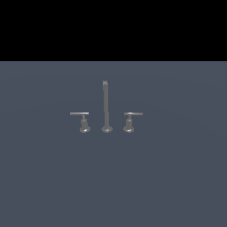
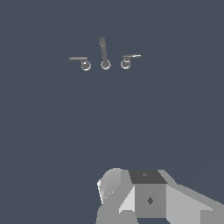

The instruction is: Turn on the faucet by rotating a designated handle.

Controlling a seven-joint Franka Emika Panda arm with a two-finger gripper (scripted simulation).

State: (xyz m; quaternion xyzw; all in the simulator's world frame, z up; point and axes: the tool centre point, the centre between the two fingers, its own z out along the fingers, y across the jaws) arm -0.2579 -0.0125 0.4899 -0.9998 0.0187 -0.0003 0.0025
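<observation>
Grey metal faucet (image 1: 106, 107) stands mid-surface, its handle (image 1: 81, 119) beside the spout; the gripper (image 2: 144, 199) is cut off in the wrist view, jaw state unclear.

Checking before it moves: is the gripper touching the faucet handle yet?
Apart. The wrist view shows bare floor between the gripper and the handle.

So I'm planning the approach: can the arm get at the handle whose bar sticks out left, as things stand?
Probably yes. That handle stands apart from the spout, and the wrist view shows only bare floor between the arm and it. The fingers are out of view.
</observation>
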